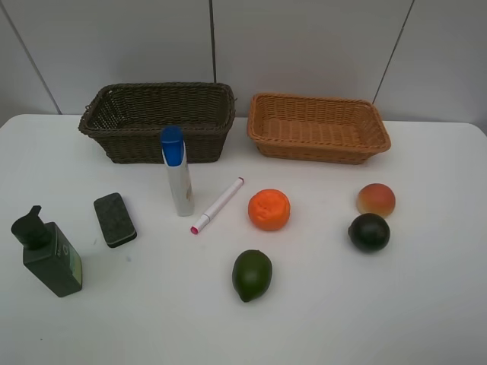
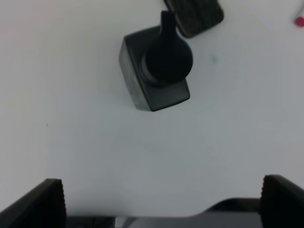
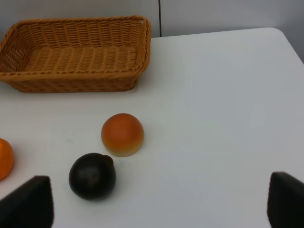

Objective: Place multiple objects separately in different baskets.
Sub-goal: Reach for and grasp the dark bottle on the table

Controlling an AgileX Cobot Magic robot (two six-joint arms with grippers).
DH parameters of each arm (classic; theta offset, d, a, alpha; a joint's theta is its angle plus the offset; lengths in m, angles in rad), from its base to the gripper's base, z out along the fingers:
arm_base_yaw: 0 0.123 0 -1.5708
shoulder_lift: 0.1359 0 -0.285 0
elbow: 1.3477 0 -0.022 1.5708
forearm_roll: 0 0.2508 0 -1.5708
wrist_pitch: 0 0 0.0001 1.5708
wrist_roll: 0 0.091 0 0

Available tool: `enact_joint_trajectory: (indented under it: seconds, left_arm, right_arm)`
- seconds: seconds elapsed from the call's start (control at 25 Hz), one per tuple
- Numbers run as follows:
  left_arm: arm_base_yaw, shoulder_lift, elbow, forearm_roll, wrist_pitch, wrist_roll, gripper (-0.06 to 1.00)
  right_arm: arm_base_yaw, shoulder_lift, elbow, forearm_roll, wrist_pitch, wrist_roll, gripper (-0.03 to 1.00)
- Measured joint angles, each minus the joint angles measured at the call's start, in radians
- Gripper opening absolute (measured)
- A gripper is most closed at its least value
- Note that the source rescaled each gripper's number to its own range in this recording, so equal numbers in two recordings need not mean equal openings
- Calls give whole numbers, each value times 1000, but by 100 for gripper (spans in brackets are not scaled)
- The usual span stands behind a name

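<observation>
**Brown basket (image 1: 156, 122) and tan basket (image 1: 318, 127) standing at counter's (image 1: 426, 304) back**

Pump bottle (image 1: 47, 252), eraser (image 1: 115, 219), tube (image 1: 176, 171), marker (image 1: 218, 205), orange (image 1: 268, 209), lime (image 1: 252, 274), peach (image 1: 376, 199) and dark fruit (image 1: 369, 232) are resting in front, outside both. Left fingers (image 2: 38, 204) and right fingers (image 3: 28, 204) are hanging released, gripping nothing.

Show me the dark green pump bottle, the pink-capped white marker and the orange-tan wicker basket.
dark green pump bottle (image 1: 55, 262), exterior high view, on its body.
pink-capped white marker (image 1: 219, 204), exterior high view, mid-barrel.
orange-tan wicker basket (image 1: 319, 151), exterior high view, front wall.
</observation>
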Motion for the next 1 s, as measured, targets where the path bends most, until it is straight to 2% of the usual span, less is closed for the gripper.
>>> enact_joint_trajectory:
  seconds: [0.2,0.4,0.72,1.0]
  left_arm:
    - [0,297,-55,0,12,-39,100]
    - [-30,475,-61,-2,-62,-66,100]
    - [-128,602,-62,7,-174,-127,100]
    - [-139,631,-62,102,-208,-183,100]
  right_arm:
    - [0,0,0,0,0,0,100]
    - [0,0,0,0,0,0,100]
    - [0,0,0,0,0,0,100]
    - [0,0,0,0,0,0,100]
